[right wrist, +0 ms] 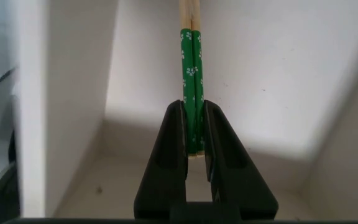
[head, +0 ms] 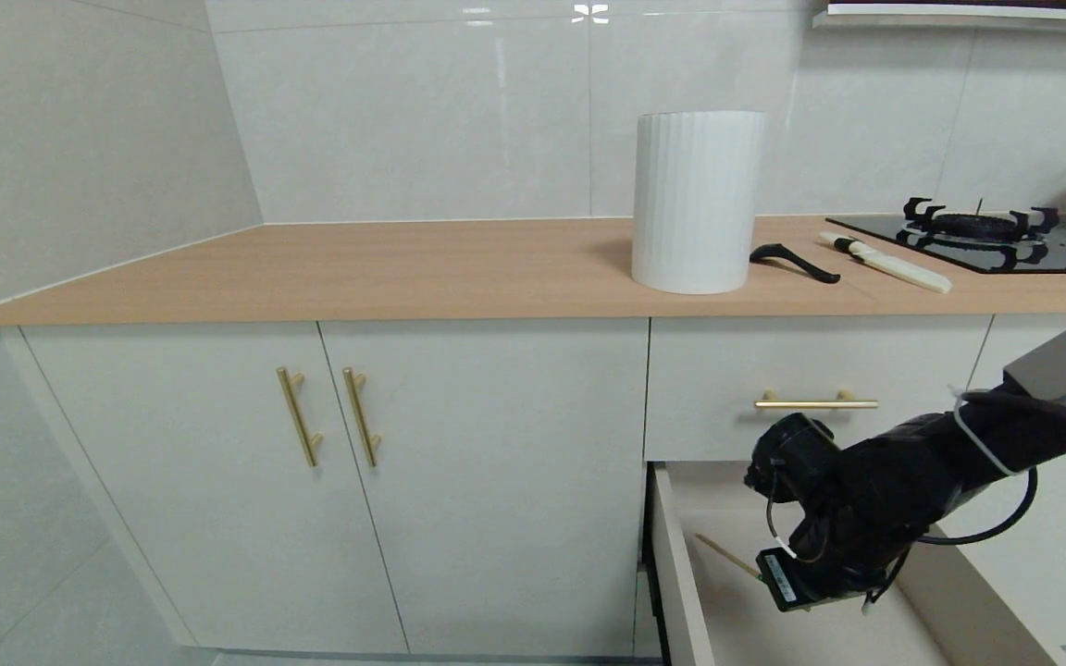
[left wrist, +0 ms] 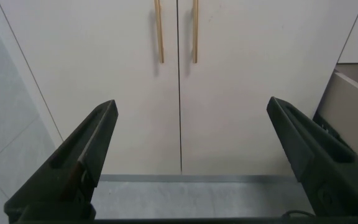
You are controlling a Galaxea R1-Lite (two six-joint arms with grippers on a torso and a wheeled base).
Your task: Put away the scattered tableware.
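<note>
The right gripper (right wrist: 193, 111) is closed tightly on a pair of chopsticks (right wrist: 191, 59), gripping their green, flower-patterned end. The pale wooden tips point away from the gripper into the open drawer (head: 676, 564). In the head view the chopsticks slant down inside the drawer, near its left wall, with the tips close to the drawer floor; I cannot tell whether they touch it.

The left gripper (left wrist: 191, 109) is spread wide with nothing between its fingers. It faces the double cupboard doors (left wrist: 179, 81) just left of the drawer.

On the wooden surface (head: 357, 268) above the drawer, a white ribbed canister (head: 698, 199) stands upright over the drawer's left side. A black utensil (head: 792, 261) lies just beside the canister. Further right lies a cream-coloured piece (head: 885, 262), possibly a sheathed knife.
</note>
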